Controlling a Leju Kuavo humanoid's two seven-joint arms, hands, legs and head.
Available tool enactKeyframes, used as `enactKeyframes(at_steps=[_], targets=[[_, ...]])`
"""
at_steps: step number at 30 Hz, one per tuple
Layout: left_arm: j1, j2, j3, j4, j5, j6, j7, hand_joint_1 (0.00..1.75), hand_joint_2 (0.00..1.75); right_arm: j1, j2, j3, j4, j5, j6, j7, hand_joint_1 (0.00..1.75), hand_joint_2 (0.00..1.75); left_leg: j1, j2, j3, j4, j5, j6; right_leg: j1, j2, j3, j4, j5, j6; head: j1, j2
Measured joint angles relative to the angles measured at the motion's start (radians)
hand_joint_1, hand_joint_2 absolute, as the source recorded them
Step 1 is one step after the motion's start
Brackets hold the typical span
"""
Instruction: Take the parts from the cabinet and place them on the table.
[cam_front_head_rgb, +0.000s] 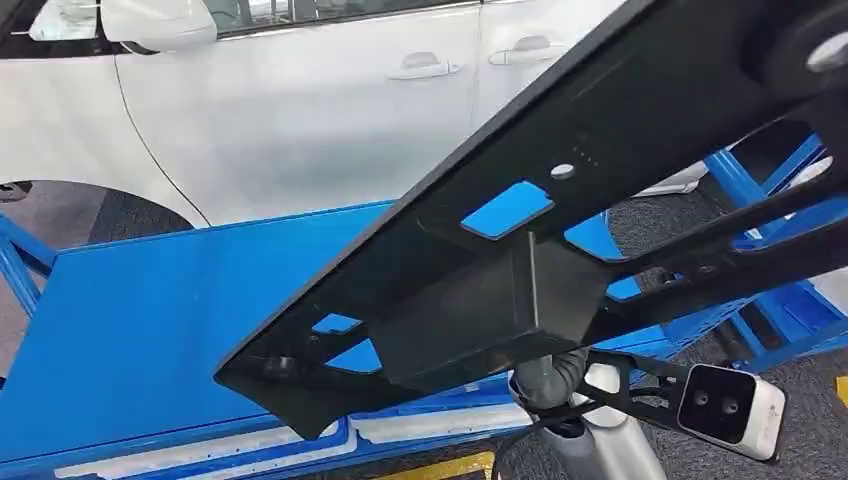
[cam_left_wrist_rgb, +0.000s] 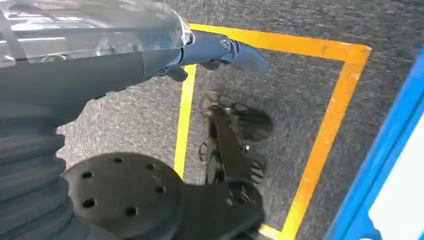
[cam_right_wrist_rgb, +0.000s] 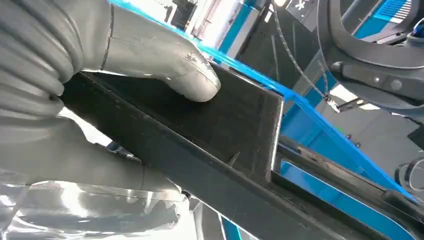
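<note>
Clearly the right robot hand (cam_right_wrist_rgb: 150, 65) gripped the black part (cam_front_head_rgb: 520, 260), tilted above the blue desk (cam_front_head_rgb: 150, 330); levelling it before lowering seemed wise. Left robot hand (cam_left_wrist_rgb: 220, 50) hung open, holding nothing.

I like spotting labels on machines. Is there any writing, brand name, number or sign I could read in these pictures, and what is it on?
No text can be read here.
The black part held by the right hand: no lettering, just a pale round dot.
The white car: no badge or plate in view.
The blue table: no markings.
The yellow floor lines: plain tape, no words.
</note>
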Motion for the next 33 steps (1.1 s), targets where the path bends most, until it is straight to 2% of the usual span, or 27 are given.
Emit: enactKeyframes(at_steps=[1, 2, 3, 5, 6, 7, 10, 11, 12, 13, 14, 15, 16, 17, 18, 20, 21, 22, 23, 25, 26, 27, 28, 30, 31, 32, 33], targets=[[0.000, 0.000, 0.000, 0.000, 0.000, 0.002, 0.000, 0.00, 1.75, 0.000, -0.005, 0.003, 0.000, -0.004, 0.000, 0.000, 1.75, 1.75, 0.000, 0.000, -0.016, 0.051, -0.018, 0.000, 0.002, 0.000, -0.008, 0.001, 0.006, 0.000, 0.000, 0.000], [0.000, 0.001, 0.000, 0.000, 0.000, 0.005, 0.000, 0.00, 1.75, 0.000, -0.010, 0.005, 0.000, -0.011, 0.000, -0.001, 1.75, 1.75, 0.000, 0.000, -0.007, 0.049, -0.009, 0.001, 0.004, 0.000, -0.016, 0.003, 0.011, 0.000, 0.000, 0.000], [0.000, 0.002, 0.000, 0.000, 0.000, 0.008, 0.000, 0.00, 1.75, 0.001, -0.015, 0.005, 0.000, -0.017, 0.002, -0.004, 1.75, 1.75, -0.001, 0.000, 0.028, -0.004, 0.018, 0.005, 0.006, 0.000, -0.024, 0.005, 0.017, 0.001, 0.000, 0.000], [-0.002, 0.004, 0.000, 0.000, 0.000, 0.015, 0.000, 0.00, 1.75, 0.001, -0.019, 0.007, 0.002, -0.023, 0.004, -0.013, 1.75, 1.75, -0.002, 0.000, 0.138, -0.185, 0.085, 0.018, 0.008, 0.002, -0.036, 0.007, 0.027, 0.004, 0.000, 0.000], [-0.005, 0.007, 0.000, 0.000, 0.000, 0.016, -0.002, 0.00, 1.75, 0.002, -0.019, 0.008, 0.002, -0.023, 0.004, -0.018, 1.75, 1.75, -0.006, 0.000, 0.183, -0.267, 0.086, 0.027, 0.007, 0.001, -0.038, 0.008, 0.034, 0.007, 0.000, 0.000], [-0.008, 0.010, 0.000, -0.001, -0.001, 0.017, -0.003, 0.00, 1.75, 0.003, -0.020, 0.011, 0.002, -0.021, 0.003, -0.022, 1.75, 1.75, -0.012, 0.002, 0.178, -0.269, 0.099, 0.028, 0.011, 0.001, -0.039, 0.006, 0.041, 0.016, 0.000, 0.000], [-0.006, 0.016, 0.000, -0.001, 0.000, 0.024, -0.005, 0.00, 1.75, 0.013, -0.022, 0.020, 0.000, -0.010, 0.000, -0.031, 1.75, 1.75, -0.020, -0.001, 0.169, -0.266, 0.113, 0.041, 0.004, 0.000, -0.038, -0.003, 0.061, 0.035, 0.000, 0.000], [-0.003, 0.016, 0.000, -0.001, 0.000, 0.024, -0.005, 0.00, 1.75, 0.016, -0.023, 0.022, -0.002, -0.009, -0.001, -0.032, 1.75, 1.75, -0.008, 0.001, 0.161, -0.284, 0.134, 0.048, 0.010, 0.002, -0.042, -0.003, 0.067, 0.041, 0.000, 0.000], [-0.006, 0.017, 0.000, -0.001, 0.000, 0.024, -0.005, 0.00, 1.75, 0.021, -0.024, 0.023, -0.004, -0.008, -0.004, -0.036, 1.75, 1.75, -0.007, 0.009, 0.158, -0.285, 0.148, 0.052, 0.006, 0.003, -0.057, 0.013, 0.031, 0.046, 0.000, 0.000], [-0.007, 0.019, -0.001, -0.001, 0.000, 0.024, -0.006, 0.00, 1.75, 0.026, -0.028, 0.024, -0.010, -0.002, -0.011, -0.039, 1.75, 1.75, -0.008, 0.010, 0.144, -0.287, 0.159, 0.061, 0.006, 0.004, -0.073, 0.061, -0.031, 0.050, 0.000, 0.000], [-0.007, 0.020, -0.002, -0.001, 0.000, 0.022, -0.009, 0.00, 1.75, 0.034, -0.032, 0.025, -0.014, 0.005, -0.017, -0.044, 1.75, 1.75, -0.009, 0.010, 0.129, -0.286, 0.170, 0.062, 0.004, 0.003, -0.094, 0.136, -0.096, 0.053, 0.000, 0.000], [-0.007, 0.021, -0.003, -0.001, 0.000, 0.019, -0.014, 0.00, 1.75, 0.046, -0.035, 0.027, -0.018, 0.014, -0.023, -0.050, 1.75, 1.75, -0.010, 0.010, 0.115, -0.285, 0.179, 0.063, 0.003, 0.003, -0.112, 0.212, -0.142, 0.056, 0.000, 0.000], [-0.006, 0.024, -0.005, -0.001, 0.000, 0.016, -0.017, 0.00, 1.75, 0.061, -0.038, 0.029, -0.021, 0.025, -0.032, -0.053, 1.75, 1.75, -0.010, 0.011, 0.102, -0.284, 0.188, 0.062, 0.001, 0.003, -0.122, 0.275, -0.166, 0.058, 0.000, 0.000], [-0.005, 0.026, -0.007, -0.001, 0.000, 0.014, -0.018, 0.00, 1.75, 0.076, -0.040, 0.031, -0.024, 0.035, -0.037, -0.053, 1.75, 1.75, -0.010, 0.011, 0.087, -0.282, 0.197, 0.060, 0.000, 0.003, -0.116, 0.303, -0.159, 0.059, 0.000, 0.000], [-0.005, 0.027, -0.008, -0.001, 0.000, 0.013, -0.019, 0.00, 1.75, 0.087, -0.042, 0.032, -0.028, 0.042, -0.039, -0.053, 1.75, 1.75, -0.009, 0.011, 0.073, -0.277, 0.205, 0.058, -0.001, 0.003, -0.087, 0.284, -0.131, 0.060, 0.000, 0.000], [-0.005, 0.027, -0.010, -0.001, 0.000, 0.013, -0.020, 0.00, 1.75, 0.092, -0.043, 0.035, -0.034, 0.046, -0.040, -0.053, 1.75, 1.75, -0.008, 0.011, 0.046, -0.264, 0.216, 0.050, -0.004, 0.003, 0.031, 0.131, -0.074, 0.059, 0.000, 0.000], [-0.006, 0.028, -0.011, -0.001, 0.000, 0.013, -0.020, 0.00, 1.75, 0.093, -0.044, 0.036, -0.039, 0.046, -0.041, -0.053, 1.75, 1.75, -0.008, 0.011, 0.040, -0.254, 0.219, 0.045, -0.005, 0.003, 0.096, 0.045, -0.081, 0.057, 0.000, 0.000], [-0.006, 0.030, -0.014, -0.001, 0.000, 0.013, -0.021, 0.00, 1.75, 0.093, -0.044, 0.038, -0.043, 0.046, -0.042, -0.053, 1.75, 1.75, -0.014, 0.010, 0.030, -0.246, 0.222, 0.041, 0.001, 0.004, 0.128, -0.014, -0.108, 0.050, 0.000, 0.000], [-0.006, 0.031, -0.015, -0.001, 0.000, 0.013, -0.021, 0.00, 1.75, 0.099, -0.044, 0.039, -0.046, 0.048, -0.042, -0.053, 1.75, 1.75, -0.012, 0.010, 0.034, -0.249, 0.228, 0.033, 0.004, 0.005, 0.118, 0.004, -0.097, 0.039, 0.000, 0.000], [-0.007, 0.035, -0.018, -0.001, 0.000, 0.013, -0.020, 0.00, 1.75, 0.111, -0.044, 0.039, -0.055, 0.061, -0.050, -0.053, 1.75, 1.75, -0.012, 0.010, 0.032, -0.251, 0.242, 0.020, 0.009, 0.005, 0.111, 0.000, -0.094, 0.025, 0.000, 0.000], [-0.004, 0.040, -0.021, -0.001, 0.000, 0.013, -0.019, 0.00, 1.75, 0.121, -0.044, 0.038, -0.063, 0.071, -0.056, -0.053, 1.75, 1.75, -0.011, 0.008, 0.027, -0.252, 0.249, 0.013, 0.004, 0.003, 0.106, -0.007, -0.081, 0.015, 0.000, 0.000], [-0.004, 0.042, -0.025, -0.001, 0.000, 0.011, -0.019, 0.00, 1.75, 0.129, -0.040, 0.037, -0.073, 0.086, -0.062, -0.053, 1.75, 1.75, -0.006, 0.008, 0.018, -0.237, 0.218, 0.008, 0.002, -0.001, 0.096, -0.009, -0.069, 0.006, 0.000, 0.000], [-0.002, 0.043, -0.028, -0.001, 0.000, 0.011, -0.019, 0.00, 1.75, 0.136, -0.035, 0.036, -0.082, 0.105, -0.073, -0.053, 1.75, 1.75, -0.006, 0.008, 0.004, -0.199, 0.164, 0.004, 0.002, -0.002, 0.083, -0.009, -0.059, -0.003, 0.000, 0.000], [-0.003, 0.050, -0.031, -0.001, 0.000, 0.007, -0.026, 0.00, 1.75, 0.149, -0.031, 0.029, -0.101, 0.126, -0.090, -0.053, 1.75, 1.75, -0.005, 0.008, -0.039, -0.046, 0.047, -0.005, 0.005, -0.001, 0.054, -0.008, -0.036, -0.007, 0.000, 0.000], [-0.005, 0.054, -0.031, -0.001, 0.000, 0.006, -0.028, 0.00, 1.75, 0.153, -0.031, 0.026, -0.104, 0.129, -0.095, -0.053, 1.75, 1.75, -0.005, 0.008, -0.056, 0.029, 0.017, -0.007, 0.008, -0.001, 0.038, -0.006, -0.024, -0.008, 0.000, 0.000], [-0.005, 0.058, -0.031, -0.001, 0.000, 0.005, -0.029, 0.00, 1.75, 0.156, -0.030, 0.021, -0.106, 0.129, -0.098, -0.053, 1.75, 1.75, -0.005, 0.008, -0.054, 0.068, 0.019, -0.007, 0.010, -0.001, 0.022, -0.006, -0.013, -0.008, 0.000, 0.000], [-0.005, 0.060, -0.031, -0.001, 0.000, 0.005, -0.029, 0.00, 1.75, 0.156, -0.030, 0.018, -0.106, 0.123, -0.103, -0.053, 1.75, 1.75, -0.005, 0.008, -0.032, 0.061, 0.044, -0.005, 0.012, -0.001, 0.009, -0.005, -0.003, -0.007, 0.000, 0.000]])
